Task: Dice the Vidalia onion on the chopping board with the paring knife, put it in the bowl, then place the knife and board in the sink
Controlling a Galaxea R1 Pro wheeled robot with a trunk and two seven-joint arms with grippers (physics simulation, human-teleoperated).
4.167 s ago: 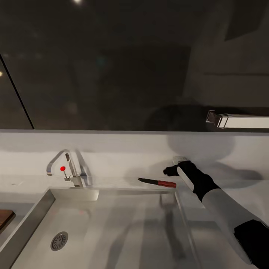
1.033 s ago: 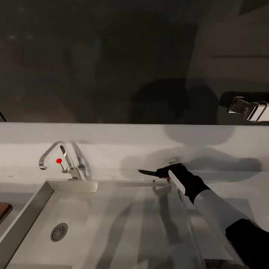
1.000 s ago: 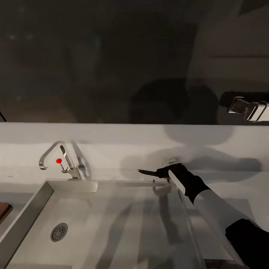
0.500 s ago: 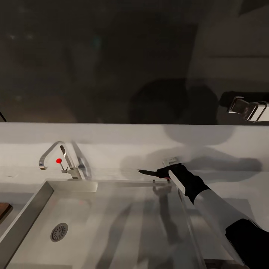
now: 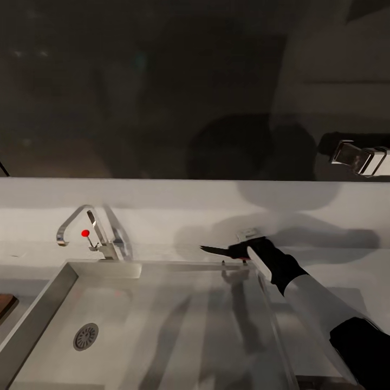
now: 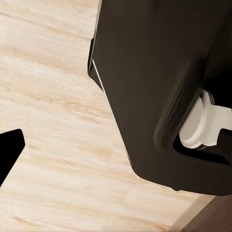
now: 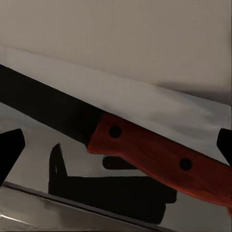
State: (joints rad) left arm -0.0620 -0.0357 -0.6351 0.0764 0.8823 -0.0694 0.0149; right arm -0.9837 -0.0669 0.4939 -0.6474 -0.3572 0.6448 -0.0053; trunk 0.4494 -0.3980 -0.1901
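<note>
Head view, going from left to right: a brown corner of the chopping board (image 5: 5, 306) is peeking in at the frame's edge on the tabletop (image 5: 346, 271), then the sink (image 5: 162, 325) is spreading out with its drain (image 5: 85, 336) low in the basin and the chrome tap (image 5: 89, 230) and its red knob (image 5: 85, 233) standing behind it. Past the basin's back rim the paring knife (image 5: 215, 250) is lying on the ledge, its long axis running along that rim, dark blade pointing toward the tap and red handle toward the right arm. The right claw (image 5: 242, 250) is sitting over the handle end, reaching in from the right, so this arm is clearly the nearer one. In the right wrist view the knife (image 7: 121, 140) is crossing between the two finger tips (image 7: 9, 150), which are standing apart on either side of the handle without pinching it. Left wrist view: one dark finger tip (image 6: 8, 152) of the left claw is hanging over pale wooden floor (image 6: 53, 96); I cannot tell whether it is spread.
</note>
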